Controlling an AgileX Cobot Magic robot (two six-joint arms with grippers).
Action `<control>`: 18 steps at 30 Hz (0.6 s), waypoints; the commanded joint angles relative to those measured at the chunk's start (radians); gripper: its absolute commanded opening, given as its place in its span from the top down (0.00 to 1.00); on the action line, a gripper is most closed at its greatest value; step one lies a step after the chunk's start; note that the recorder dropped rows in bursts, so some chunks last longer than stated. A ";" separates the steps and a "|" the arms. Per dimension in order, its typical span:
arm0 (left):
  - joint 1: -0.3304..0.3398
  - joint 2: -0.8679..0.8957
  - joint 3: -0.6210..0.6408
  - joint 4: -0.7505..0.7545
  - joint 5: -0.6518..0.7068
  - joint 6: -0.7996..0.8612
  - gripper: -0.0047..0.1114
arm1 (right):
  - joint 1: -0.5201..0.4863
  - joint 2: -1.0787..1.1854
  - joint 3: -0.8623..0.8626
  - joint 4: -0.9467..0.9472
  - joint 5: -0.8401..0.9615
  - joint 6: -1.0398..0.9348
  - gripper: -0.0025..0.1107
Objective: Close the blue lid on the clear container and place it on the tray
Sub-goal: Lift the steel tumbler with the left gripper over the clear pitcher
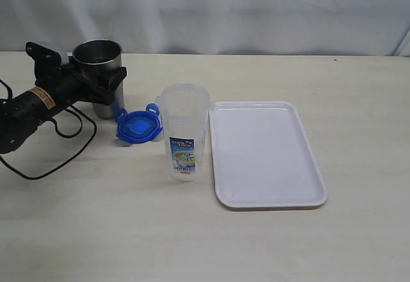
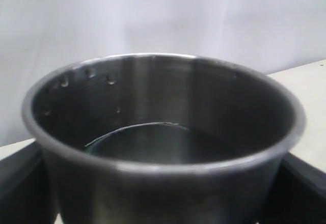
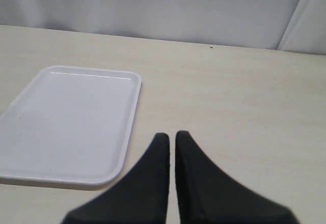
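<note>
A pale wooden surface (image 1: pixel 192 237) carries everything, with a white cloth (image 1: pixel 205 6) hanging behind it. The white tray (image 1: pixel 266 157) is the widest thing on it. It lies flat with nothing in it, well to the far side of the left fingers (image 1: pixel 114 75), and in the right wrist view it lies just off to one side of the right fingers (image 3: pixel 159 183).

The left arm (image 1: pixel 38 99) reaches in low, and a black cable (image 1: pixel 70 142) loops on the surface beneath it. The clear container (image 1: pixel 184 131) stands upright with its mouth open and its printed label facing the camera. It is near the left fingers and just beside the tray's left edge; whether the two touch cannot be told.

The steel cup (image 1: pixel 97 56) stands upright between the left fingers. They are spread wide, one against each side of its wall, so they have the cup clasped. The cup fills the left wrist view, blocking sight of everything else on the surface.

The blue lid (image 1: pixel 136 127) lies flat on the surface just past the left fingers, between the cup and the container, close against the container's side. Its flaps stand out around it.

The right fingers are closed together with only a thin slit between them. They hold nothing and hang over bare surface.
</note>
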 commanded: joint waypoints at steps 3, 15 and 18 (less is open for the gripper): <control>-0.008 -0.064 -0.003 -0.017 -0.084 -0.010 0.96 | -0.002 -0.004 0.002 0.000 0.001 0.003 0.94; -0.059 -0.156 -0.015 -0.006 -0.084 -0.032 0.96 | -0.002 -0.004 0.002 0.000 0.001 0.003 0.94; -0.084 -0.182 -0.025 -0.012 -0.057 -0.032 0.96 | -0.002 -0.004 0.002 0.000 0.001 0.003 0.94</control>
